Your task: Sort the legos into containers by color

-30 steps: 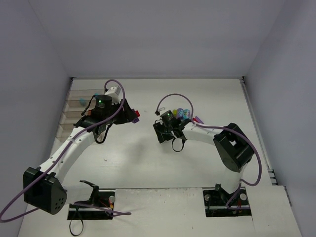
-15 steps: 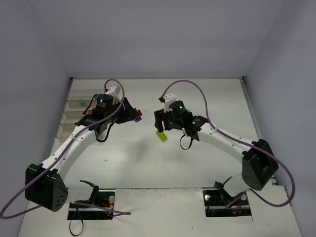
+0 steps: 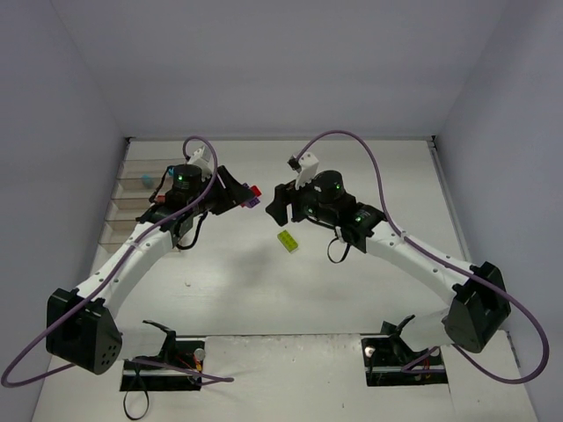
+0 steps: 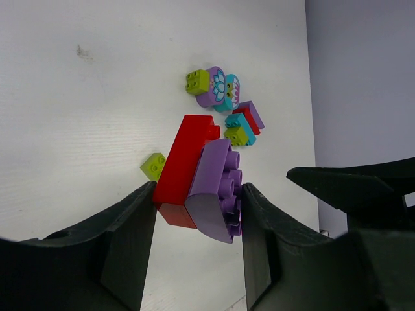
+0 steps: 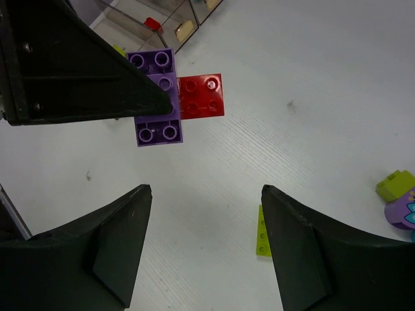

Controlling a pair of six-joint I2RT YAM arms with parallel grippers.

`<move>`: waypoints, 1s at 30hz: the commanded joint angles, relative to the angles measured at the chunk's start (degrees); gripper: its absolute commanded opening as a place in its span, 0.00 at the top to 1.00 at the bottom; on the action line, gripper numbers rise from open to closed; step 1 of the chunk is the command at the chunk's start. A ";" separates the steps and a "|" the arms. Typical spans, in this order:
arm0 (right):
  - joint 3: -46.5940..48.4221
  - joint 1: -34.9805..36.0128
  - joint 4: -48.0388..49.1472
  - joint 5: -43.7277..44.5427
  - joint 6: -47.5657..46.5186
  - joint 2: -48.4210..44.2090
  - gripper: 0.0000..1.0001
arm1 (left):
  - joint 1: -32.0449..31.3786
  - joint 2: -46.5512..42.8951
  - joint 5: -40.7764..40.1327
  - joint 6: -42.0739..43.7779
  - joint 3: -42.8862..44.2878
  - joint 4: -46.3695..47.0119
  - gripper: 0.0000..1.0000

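My left gripper (image 3: 243, 199) (image 4: 198, 194) is shut on a red brick (image 4: 185, 165) joined to a purple brick (image 4: 217, 188), held above the table; the pair also shows in the top view (image 3: 253, 195) and the right wrist view (image 5: 155, 91). My right gripper (image 3: 278, 207) (image 5: 206, 191) is open and empty, facing the left one. A lime green flat brick (image 3: 286, 239) (image 5: 263, 232) lies on the table under it. The clear containers (image 3: 132, 207) (image 5: 172, 16) stand at the far left; one holds a cyan brick (image 3: 146, 182), another a red brick (image 5: 152, 24).
A cluster of loose bricks (image 4: 224, 107) in lime, purple, cyan and red lies on the table; the right arm hides it in the top view. The lime flat brick (image 4: 154, 166) lies apart. Grey walls enclose the table.
My right gripper rose from the table, the lime flat brick now lies free on the table, and the gripper stands open near the left one. The left gripper shifted slightly right.
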 commanded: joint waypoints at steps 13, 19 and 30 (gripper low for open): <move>6.55 1.02 7.12 -3.04 1.35 3.48 0.36 | -1.86 -1.89 -0.45 -3.47 1.77 5.22 1.00; 7.52 1.64 7.38 -3.21 1.26 4.80 0.36 | -2.47 -1.98 -0.63 -4.44 1.77 5.49 1.00; 8.22 2.43 8.09 -2.95 1.17 6.29 0.43 | -3.26 -2.68 -1.33 -5.23 1.77 4.96 1.00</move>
